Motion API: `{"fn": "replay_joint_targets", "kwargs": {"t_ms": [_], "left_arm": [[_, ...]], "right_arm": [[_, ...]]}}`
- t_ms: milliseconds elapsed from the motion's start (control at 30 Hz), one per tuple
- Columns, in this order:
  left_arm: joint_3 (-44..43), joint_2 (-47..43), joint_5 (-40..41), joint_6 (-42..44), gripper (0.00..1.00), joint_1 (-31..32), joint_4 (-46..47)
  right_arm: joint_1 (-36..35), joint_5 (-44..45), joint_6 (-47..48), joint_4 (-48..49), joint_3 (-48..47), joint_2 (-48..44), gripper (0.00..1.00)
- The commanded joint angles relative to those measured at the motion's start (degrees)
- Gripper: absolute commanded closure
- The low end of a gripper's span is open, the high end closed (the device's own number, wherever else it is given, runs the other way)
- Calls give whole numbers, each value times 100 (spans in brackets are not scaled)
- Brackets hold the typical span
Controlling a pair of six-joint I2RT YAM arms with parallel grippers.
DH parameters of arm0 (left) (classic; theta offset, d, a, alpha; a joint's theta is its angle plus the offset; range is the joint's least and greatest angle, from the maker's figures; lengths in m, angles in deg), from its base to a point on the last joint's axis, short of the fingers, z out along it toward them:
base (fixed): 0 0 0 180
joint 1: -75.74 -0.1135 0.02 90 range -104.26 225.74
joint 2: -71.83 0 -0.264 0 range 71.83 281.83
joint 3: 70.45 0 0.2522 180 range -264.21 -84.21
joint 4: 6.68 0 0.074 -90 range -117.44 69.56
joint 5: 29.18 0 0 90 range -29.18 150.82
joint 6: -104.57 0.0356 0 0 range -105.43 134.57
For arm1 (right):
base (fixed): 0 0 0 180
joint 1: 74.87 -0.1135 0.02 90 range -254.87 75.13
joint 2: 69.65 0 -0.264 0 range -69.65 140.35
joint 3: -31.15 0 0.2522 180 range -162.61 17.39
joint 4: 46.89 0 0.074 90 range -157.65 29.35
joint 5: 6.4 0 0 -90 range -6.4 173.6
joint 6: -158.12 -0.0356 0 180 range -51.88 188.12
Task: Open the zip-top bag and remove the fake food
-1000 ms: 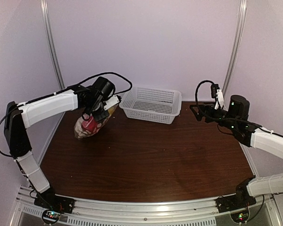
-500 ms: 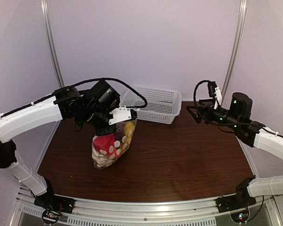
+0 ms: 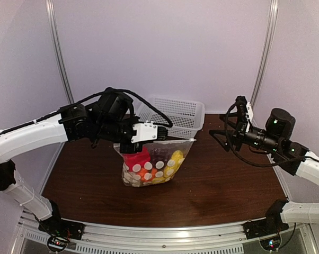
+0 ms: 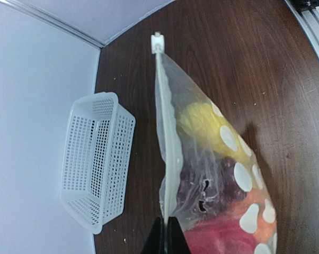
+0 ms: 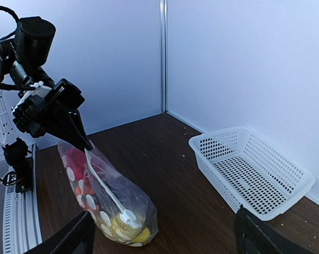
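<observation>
Left gripper [image 4: 165, 233] pinches the bag [image 3: 154, 164] by its zip edge; right gripper [image 3: 229, 124] is spread.
The left jaws are pressed together on one end of the top strip, with the slider [image 4: 157, 42] at the far end. The bag holds the food [image 3: 173, 159], its bottom hanging above the table [image 3: 228, 180] in front of the basket [image 3: 173, 114]. The right gripper hovers well apart from the bag, holding nothing.

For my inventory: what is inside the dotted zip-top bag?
Through the clear zip-top bag show a red piece, purple grapes, a yellow piece and an orange one. The white dots and front pieces cover anything else inside.
</observation>
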Motion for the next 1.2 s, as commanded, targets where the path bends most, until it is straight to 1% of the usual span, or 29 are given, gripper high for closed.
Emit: {"fn": "replay_joint_targets", "kwargs": {"t_ms": [0, 100, 367, 500, 600, 767, 867, 967, 1167], "left_arm": [[297, -142, -778, 704, 100, -45, 1355], [425, -169, -1142, 852, 100, -49, 1415], [1024, -487, -1491, 795, 100, -54, 1661], [1215, -700, -1758, 705, 100, -54, 1748], [1400, -855, -1821, 662, 100, -50, 1893], [1547, -938, -1826, 627, 100, -52, 1941], [1623, -983, -1841, 608, 100, -54, 2019], [1683, -1026, -1828, 600, 100, -53, 2072], [1794, -1039, -1807, 568, 100, -57, 2121]], "right_arm": [[-291, -121, 262, -235, 159, 33, 11], [-577, 47, 470, -187, 285, 60, 13], [-1425, 221, 902, -219, 489, 5, 18], [-1895, 567, 917, -253, 619, -47, 22], [-2223, 855, 915, -412, 689, -87, 30], [-2592, 1079, 689, -385, 841, -204, 33], [-2736, 1291, 711, -285, 995, -260, 42], [-2752, 1403, 724, -286, 970, -138, 58], [-2769, 1496, 715, -321, 951, 75, 80]]}}
